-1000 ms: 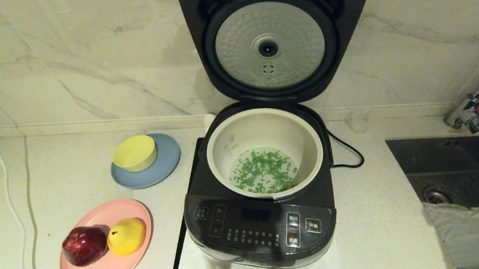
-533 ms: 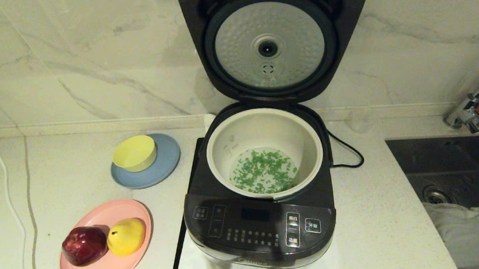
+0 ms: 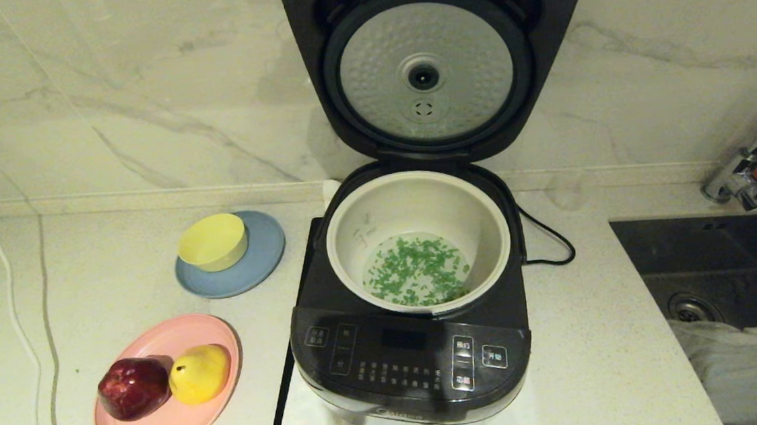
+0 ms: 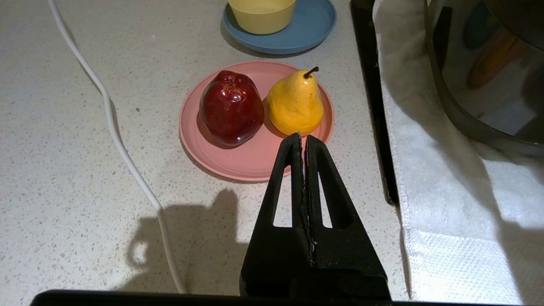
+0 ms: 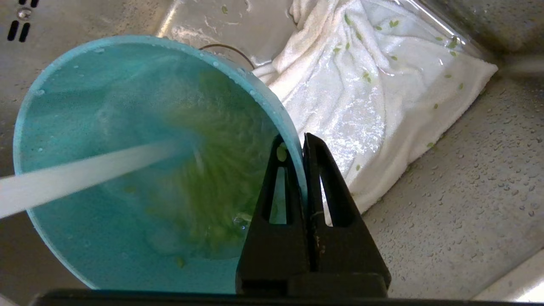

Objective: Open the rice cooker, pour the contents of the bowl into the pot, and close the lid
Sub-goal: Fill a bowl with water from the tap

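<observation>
Rice cooker (image 3: 418, 290) at frame centre, lid (image 3: 431, 66) raised upright, green bits (image 3: 417, 270) scattered across the floor of the cream pot (image 3: 354, 241). Right gripper (image 5: 302, 142) over the sink (image 5: 467, 191), jaws pinching the rim of the teal bowl (image 5: 106, 127). Left gripper (image 4: 302, 138) above the counter, jaws pressed together, near the pink plate (image 4: 250, 163).

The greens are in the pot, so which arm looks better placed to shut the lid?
Probably left. The left gripper is empty, beside the cooker. The right gripper is clamped on the bowl over the sink; the lid stands open.
</observation>
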{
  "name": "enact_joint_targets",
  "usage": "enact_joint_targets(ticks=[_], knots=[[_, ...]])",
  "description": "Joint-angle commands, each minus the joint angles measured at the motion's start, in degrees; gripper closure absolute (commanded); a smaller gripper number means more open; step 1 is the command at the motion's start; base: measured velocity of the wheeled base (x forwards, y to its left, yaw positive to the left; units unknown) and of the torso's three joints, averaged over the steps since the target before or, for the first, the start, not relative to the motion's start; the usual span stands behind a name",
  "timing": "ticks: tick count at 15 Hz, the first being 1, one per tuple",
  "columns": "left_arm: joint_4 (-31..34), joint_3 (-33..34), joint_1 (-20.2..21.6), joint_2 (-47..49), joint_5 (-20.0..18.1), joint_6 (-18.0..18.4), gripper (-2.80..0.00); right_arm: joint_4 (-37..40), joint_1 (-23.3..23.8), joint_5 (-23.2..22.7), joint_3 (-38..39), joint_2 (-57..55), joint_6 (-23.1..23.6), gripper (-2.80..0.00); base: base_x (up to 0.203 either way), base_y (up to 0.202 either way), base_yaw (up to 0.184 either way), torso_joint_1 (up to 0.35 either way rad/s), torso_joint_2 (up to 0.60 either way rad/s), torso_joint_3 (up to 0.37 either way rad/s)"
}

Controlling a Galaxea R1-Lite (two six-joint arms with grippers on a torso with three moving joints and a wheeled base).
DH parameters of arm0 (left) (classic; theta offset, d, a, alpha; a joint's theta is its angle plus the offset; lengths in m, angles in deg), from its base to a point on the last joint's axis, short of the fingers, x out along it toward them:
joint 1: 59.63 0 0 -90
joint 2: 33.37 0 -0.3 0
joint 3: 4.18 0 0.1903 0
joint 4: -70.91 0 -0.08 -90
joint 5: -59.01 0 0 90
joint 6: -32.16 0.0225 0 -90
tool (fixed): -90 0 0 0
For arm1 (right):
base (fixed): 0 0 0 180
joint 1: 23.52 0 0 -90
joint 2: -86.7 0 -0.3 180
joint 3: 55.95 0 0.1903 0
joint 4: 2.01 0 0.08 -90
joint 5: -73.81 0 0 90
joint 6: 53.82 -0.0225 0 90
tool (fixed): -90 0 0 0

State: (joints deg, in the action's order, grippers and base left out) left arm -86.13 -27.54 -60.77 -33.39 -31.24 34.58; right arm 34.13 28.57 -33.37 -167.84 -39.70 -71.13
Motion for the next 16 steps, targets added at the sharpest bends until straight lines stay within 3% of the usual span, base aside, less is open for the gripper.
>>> enact_joint_targets(ticks=[1,5,10,13,16], knots=[[-0.02,0.53,0.0,-0.06,-0.02,0.04,0.0,0.13,-0.06,-0.2,0.52,0.43,-0.09,0.0,0.0,0.0,0.0,0.0,0.0,0.0],[-0.02,0.53,0.0,-0.06,-0.02,-0.02,0.0,0.41,-1.25,-0.38,5.17,5.62,0.32,0.0,0.0,0.0,0.0,0.0,0.0,0.0],[-0.02,0.53,0.0,-0.06,-0.02,0.04,0.0,0.72,-8.88,-0.17,16.24,19.85,1.01,0.0,0.0,0.0,0.0,0.0,0.0,0.0],[-0.02,0.53,0.0,-0.06,-0.02,0.04,0.0,5.68,-18.87,0.26,20.03,31.36,0.73,0.0,0.0,0.0,0.0,0.0,0.0,0.0],[-0.02,0.53,0.0,-0.06,-0.02,0.04,0.0,17.22,-32.66,3.62,18.68,40.08,0.27,0.0,0.0,0.0,0.0,0.0,0.0,0.0]])
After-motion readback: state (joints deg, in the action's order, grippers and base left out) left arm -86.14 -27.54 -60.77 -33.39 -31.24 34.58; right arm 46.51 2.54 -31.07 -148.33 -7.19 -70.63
